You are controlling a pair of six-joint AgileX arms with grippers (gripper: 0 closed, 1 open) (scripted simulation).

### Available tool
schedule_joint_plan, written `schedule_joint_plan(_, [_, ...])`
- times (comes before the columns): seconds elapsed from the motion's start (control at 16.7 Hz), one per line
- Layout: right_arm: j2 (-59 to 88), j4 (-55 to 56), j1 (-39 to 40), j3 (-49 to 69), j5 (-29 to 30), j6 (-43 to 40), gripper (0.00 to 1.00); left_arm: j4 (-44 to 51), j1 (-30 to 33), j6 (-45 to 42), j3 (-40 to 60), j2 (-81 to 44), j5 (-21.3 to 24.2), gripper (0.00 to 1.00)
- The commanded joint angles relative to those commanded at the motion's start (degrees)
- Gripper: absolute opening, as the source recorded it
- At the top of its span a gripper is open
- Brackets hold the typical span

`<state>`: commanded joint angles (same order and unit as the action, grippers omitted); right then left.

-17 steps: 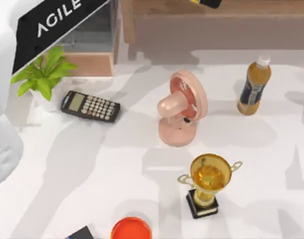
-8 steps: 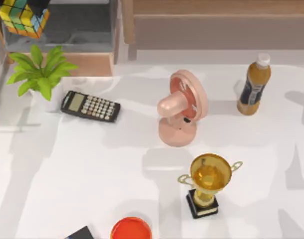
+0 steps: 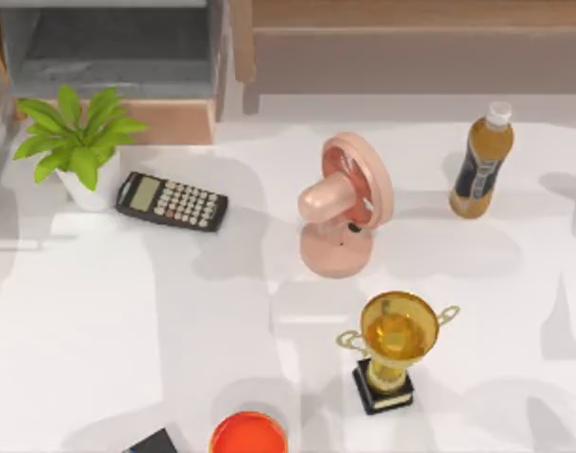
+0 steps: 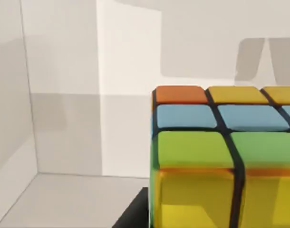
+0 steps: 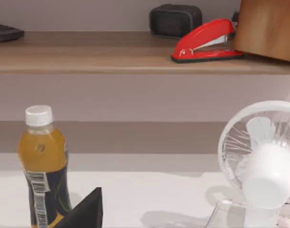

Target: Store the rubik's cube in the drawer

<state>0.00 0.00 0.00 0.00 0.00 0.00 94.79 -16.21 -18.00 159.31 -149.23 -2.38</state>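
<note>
The cube [image 4: 221, 161] sits close under the left wrist camera, at the lower right of that frame, with an orange, yellow and blue row of squares on top and green and yellow squares below, all in a dark grid. A dark wedge at the bottom edge just beside the cube may be part of the left pincer; whether that pincer is clamped on the cube or open I cannot tell. Behind the cube are plain pale walls meeting in a corner, with a pale floor at the lower left. In the top view the drawer [image 3: 165, 121] stands open at the upper left of the frame, its grey floor bare and its wood front panel facing the desk [image 3: 127, 321]. Just below it are the plant [image 3: 76, 142] and the calculator [image 3: 171, 200]. A pink fan [image 3: 343, 203] stands near the middle, a bottle [image 3: 481, 162] at the upper right, a trophy [image 3: 394, 347] at the lower middle and a red dish [image 3: 248, 434] at the bottom edge. In the right wrist view the bottle [image 5: 43, 166] is at the lower left, a fan [image 5: 264, 161] at the lower right, and a red stapler [image 5: 207, 42] lies on the shelf [image 5: 111, 57] above; the state of the right pincer I cannot tell.
</note>
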Motion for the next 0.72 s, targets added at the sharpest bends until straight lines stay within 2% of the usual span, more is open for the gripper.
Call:
schedule_joint_plan(0.24, [0.00, 0.00, 0.00, 0.00, 0.00, 0.00, 1.00, -1.57, -2.26, -2.50, 0.51, -6.81, 1.64, 0.00])
schedule_joint_plan(0.6, [0.00, 0.00, 0.00, 0.00, 0.00, 0.00, 1.00, -1.71, -2.26, -2.65, 0.50, -7.21, 1.77, 0.00])
schedule_joint_plan(0.72, [0.00, 0.00, 0.00, 0.00, 0.00, 0.00, 1.00, -1.71, -2.26, -2.65, 0.50, -7.21, 1.77, 0.15])
